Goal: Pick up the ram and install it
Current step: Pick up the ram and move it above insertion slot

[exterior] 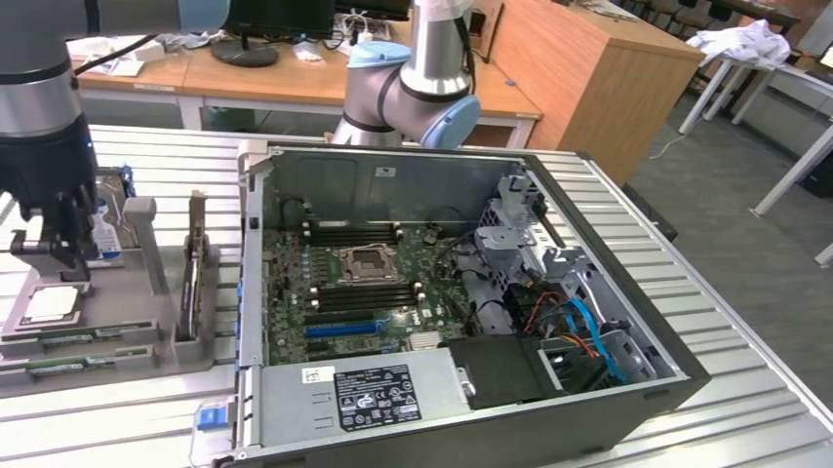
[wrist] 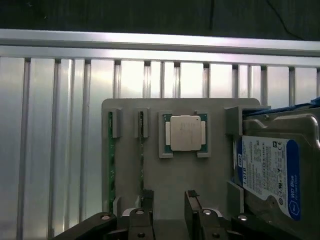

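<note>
My claw (wrist: 169, 196) hangs wide open w/ nothing in it over the gray tray (wrist: 220, 150), & the ram (wrist: 141, 150) sits on edge in its slot there, btw a second stick (wrist: 110, 165) & the CPU (wrist: 184, 133).

HDD (wrist: 272, 165) cut off by pic edge in wrist view; in ext. view mostly hidden behind gripper (exterior: 55, 265). Ram (wrist: 110, 170) seen edge-on, chips too small to tell.

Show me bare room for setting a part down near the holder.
Free: table slats flanking the holder beside its ram sticks; the strip on the exterior view's right of the computer case. Crowded: holder top, with processor and hard drive.
</note>
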`<state>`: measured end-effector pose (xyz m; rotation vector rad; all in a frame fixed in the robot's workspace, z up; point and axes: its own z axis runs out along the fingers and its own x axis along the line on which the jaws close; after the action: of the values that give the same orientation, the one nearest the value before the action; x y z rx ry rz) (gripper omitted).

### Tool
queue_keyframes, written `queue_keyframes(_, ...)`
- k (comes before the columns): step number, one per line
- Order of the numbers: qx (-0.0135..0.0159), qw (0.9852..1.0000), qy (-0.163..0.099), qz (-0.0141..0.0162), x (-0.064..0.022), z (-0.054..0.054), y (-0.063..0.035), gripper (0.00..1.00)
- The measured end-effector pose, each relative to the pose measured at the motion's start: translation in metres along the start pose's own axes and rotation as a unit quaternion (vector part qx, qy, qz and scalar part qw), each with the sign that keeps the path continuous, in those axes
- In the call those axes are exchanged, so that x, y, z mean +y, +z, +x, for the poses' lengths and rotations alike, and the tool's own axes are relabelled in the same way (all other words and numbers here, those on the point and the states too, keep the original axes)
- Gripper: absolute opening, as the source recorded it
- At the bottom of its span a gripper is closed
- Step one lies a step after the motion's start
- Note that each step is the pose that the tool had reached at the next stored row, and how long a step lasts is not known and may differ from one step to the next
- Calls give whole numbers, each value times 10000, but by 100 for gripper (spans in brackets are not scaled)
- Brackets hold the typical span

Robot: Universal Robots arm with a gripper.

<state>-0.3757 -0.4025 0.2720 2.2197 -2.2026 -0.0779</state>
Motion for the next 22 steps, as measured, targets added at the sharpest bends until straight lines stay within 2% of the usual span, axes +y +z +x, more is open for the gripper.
queue_keyframes(6,-30,10000,-2,1,12,211,4,38)
queue_keyframes(15,-43,10000,-2,1,63,516,7,38)
queue_keyframes(18,-44,10000,-3,1,68,532,13,38)
queue_keyframes(22,-43,10000,-10,-1,65,535,84,38)
